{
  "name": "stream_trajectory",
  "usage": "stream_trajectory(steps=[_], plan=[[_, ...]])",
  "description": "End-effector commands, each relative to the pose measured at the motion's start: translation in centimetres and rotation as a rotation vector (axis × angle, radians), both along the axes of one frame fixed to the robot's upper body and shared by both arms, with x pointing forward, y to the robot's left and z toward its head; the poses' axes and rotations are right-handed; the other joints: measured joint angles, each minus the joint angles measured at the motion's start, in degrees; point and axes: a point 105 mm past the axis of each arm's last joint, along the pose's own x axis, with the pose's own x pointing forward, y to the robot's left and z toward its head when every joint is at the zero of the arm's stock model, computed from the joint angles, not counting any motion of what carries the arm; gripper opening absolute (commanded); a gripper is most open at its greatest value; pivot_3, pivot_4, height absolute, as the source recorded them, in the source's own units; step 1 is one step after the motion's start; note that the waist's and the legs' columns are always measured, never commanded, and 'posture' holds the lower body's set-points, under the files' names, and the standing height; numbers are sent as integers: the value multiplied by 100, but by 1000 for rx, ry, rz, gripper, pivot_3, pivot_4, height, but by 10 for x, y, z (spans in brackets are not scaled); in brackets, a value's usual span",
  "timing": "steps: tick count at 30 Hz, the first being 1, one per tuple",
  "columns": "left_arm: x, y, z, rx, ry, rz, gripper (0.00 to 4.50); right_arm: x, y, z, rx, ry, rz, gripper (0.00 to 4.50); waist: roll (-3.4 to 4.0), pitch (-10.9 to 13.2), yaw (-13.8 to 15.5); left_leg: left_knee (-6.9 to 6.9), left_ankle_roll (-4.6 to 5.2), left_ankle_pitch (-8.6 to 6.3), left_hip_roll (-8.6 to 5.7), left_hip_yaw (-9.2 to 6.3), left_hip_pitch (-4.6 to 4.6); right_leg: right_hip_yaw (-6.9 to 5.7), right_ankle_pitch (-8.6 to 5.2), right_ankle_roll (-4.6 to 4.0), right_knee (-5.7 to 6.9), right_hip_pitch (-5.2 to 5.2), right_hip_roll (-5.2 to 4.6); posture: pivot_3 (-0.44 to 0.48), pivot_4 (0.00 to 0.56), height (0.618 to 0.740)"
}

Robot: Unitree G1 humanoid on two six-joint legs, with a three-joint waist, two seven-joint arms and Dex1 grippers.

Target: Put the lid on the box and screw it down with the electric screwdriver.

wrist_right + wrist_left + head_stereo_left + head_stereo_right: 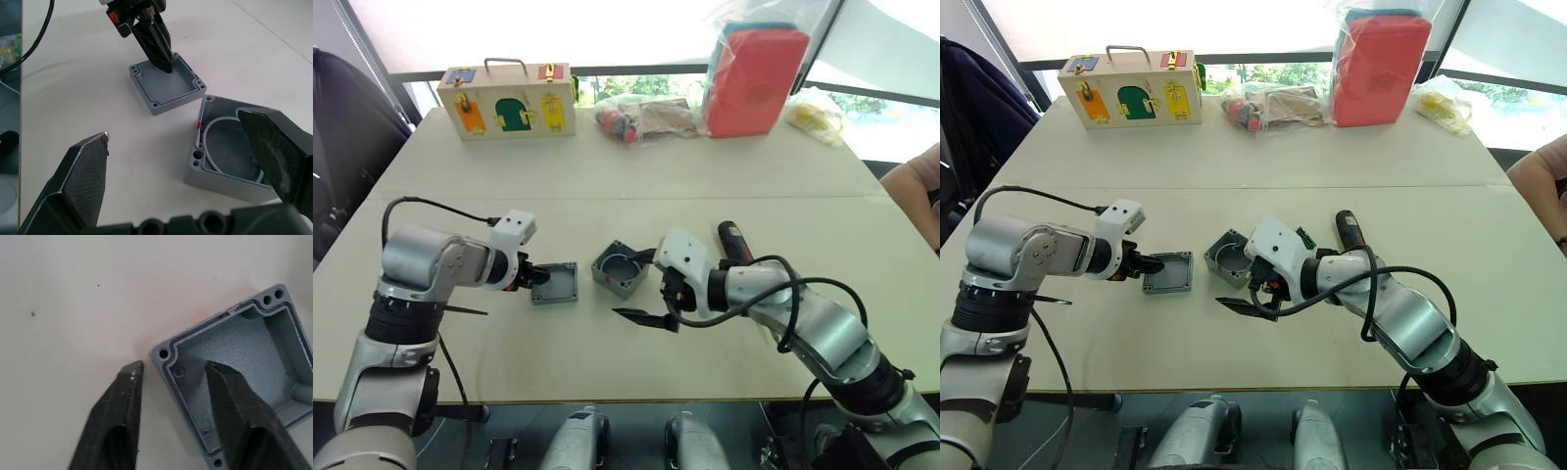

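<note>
The grey lid lies hollow side up on the table, left of centre. My left gripper is open at its left edge; in the left wrist view one finger is over the lid's inside and the other outside its rim. The deeper grey box sits just right of the lid, open side up, with a small red mark. My right gripper is open wide beside the box's near side, holding nothing. The black electric screwdriver lies on the table behind my right forearm.
At the table's far edge stand a wooden box with coloured doors, a clear bag of small items, a red pouch in plastic and a yellow bag. A person's arm is at the right edge.
</note>
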Motion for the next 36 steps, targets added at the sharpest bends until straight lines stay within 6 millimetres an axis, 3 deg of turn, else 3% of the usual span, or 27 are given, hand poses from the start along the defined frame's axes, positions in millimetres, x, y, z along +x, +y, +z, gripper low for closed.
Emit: stream_trajectory(steps=[1,2,8,12,15,20,25,36], plan=[[-5,-2,-14,-13,37,14,437,-1,-1,16,19,-59,7,4500,3,-5,6,0,0,0,-1,0,1,0,0,0,0,1,-2,0,150,740],[-6,-2,-15,-14,38,20,80,-1,-1,16,16,-58,7,4500,6,-9,11,0,0,0,-2,0,2,-1,0,0,0,2,-3,0,150,740],[-4,-8,-14,-66,-19,65,35,6,-13,21,23,-35,-20,4500,14,-15,34,0,0,-1,-8,-5,26,-6,0,0,-4,17,-11,0,150,740],[11,3,29,-156,-250,86,35,18,-13,54,295,111,-72,4500,11,-14,20,-3,-1,-1,-9,-8,26,-6,1,-2,-3,27,-13,0,150,740],[22,8,88,-234,-606,16,35,43,-13,70,428,200,-180,4500,8,-12,-12,-5,-9,3,-7,-13,4,-6,2,-3,1,2,-11,0,150,740],[31,1,122,-318,-843,0,35,68,0,80,546,340,-255,4500,10,-13,-14,-43,-22,10,-8,-6,-3,-5,5,-9,-18,-16,-14,0,150,740],[41,-15,129,-346,-934,-27,35,85,13,85,611,453,-286,4500,9,-13,-17,-50,-27,15,-8,3,-3,-2,8,-13,-9,-26,-12,0,150,740],[44,-42,135,-425,-979,-87,35,84,18,83,635,533,-276,4500,9,-13,-146,-83,-35,24,-8,18,-4,12,9,-12,-4,-50,-10,0,150,740]])
